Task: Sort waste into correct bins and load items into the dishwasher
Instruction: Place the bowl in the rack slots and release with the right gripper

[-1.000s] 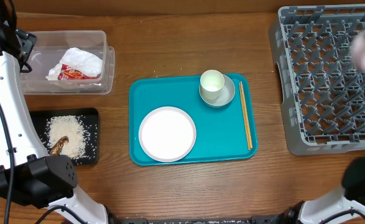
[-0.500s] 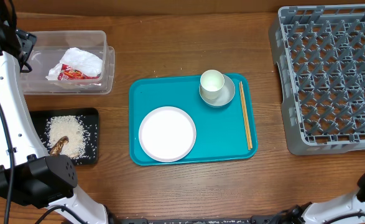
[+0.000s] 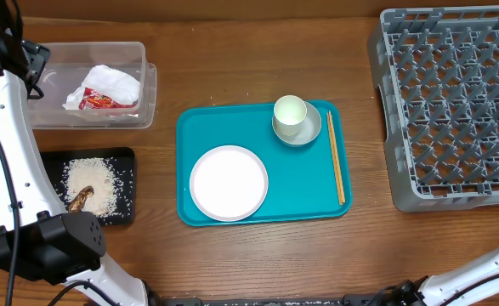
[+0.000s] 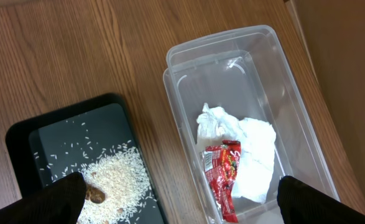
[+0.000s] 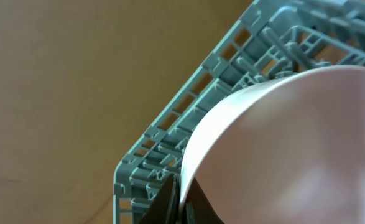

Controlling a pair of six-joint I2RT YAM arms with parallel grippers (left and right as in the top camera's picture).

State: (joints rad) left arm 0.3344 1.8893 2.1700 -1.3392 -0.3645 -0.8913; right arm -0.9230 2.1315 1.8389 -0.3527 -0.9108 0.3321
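Left claw (image 4: 191, 202): spread wide and holding nothing, above the clear rectangular plastic tub (image 3: 147, 85) and the flat black rectangular tray (image 3: 127, 206).
Right claw (image 5: 178, 203): pressed together on the rim of a round white bowl (image 5: 294, 149).
Bowl: fills the right wrist view, with a corner of the large grey lattice dish rack (image 3: 453, 110) behind it. I cannot tell whether they touch.
Tub: far left on the brown wooden surface (image 3: 232, 68). It holds a crumpled white paper napkin (image 3: 113, 81) and a small red printed snack wrapper (image 3: 100, 103).
Black tray: near left, just beside the tub, carrying loose white rice grains (image 3: 96, 183) and a small brown food scrap (image 3: 80, 199).
Teal serving tray (image 3: 300, 183): centre.
On teal tray: a round white plate (image 3: 229, 182) at near left, a small white cup (image 3: 290, 111) standing in a pale shallow saucer-bowl (image 3: 310, 129) at far right, and thin wooden chopsticks (image 3: 337, 168) along the right edge.
Rack: right side of the surface, apart from the teal tray.
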